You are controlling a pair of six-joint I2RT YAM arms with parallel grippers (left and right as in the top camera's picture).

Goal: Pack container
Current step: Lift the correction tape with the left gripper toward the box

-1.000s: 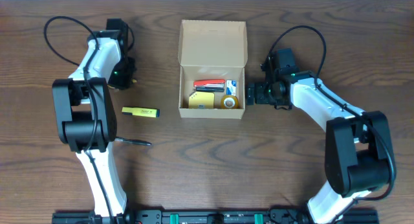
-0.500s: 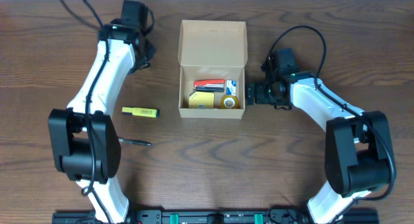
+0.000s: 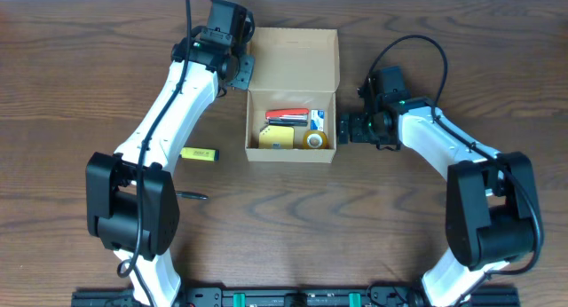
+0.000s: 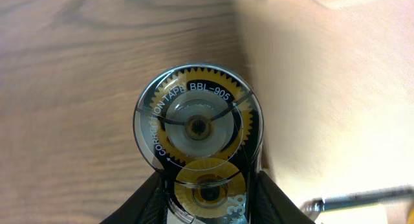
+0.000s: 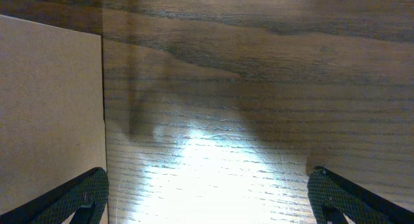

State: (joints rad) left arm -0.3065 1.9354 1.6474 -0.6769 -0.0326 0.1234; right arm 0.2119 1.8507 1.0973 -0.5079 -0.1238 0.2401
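Clamped in the left tool (image 3: 236,66) is a correction tape dispenser (image 4: 197,130), its clear round housing and yellow gears filling the left wrist view between the two fingers; the grip looks firm on the lower body, leaving the wheel end free. That arm reaches far across the bench (image 3: 71,94) and hangs just beside the left edge of the raised flap lid, not yet over the open compartment; my reading is that it is carrying the dispenser in for a drop.

The container (image 3: 293,54) sits mid-bench between the arms, lid folded back and away, so the cavity is open from above; inside lie a red item (image 3: 287,114), some yellow pieces (image 3: 277,137) and a tape roll (image 3: 313,140), leaving little bare floor.

The right tool (image 5: 207,188) is spread wide with nothing between its fingers; it waits just beside the container's right wall, probably to steady the box, though contact cannot be told.

A yellow highlighter (image 3: 199,153) and a dark pen (image 3: 189,196) lie out on the bench, well apart from the box, so packing seems unfinished.
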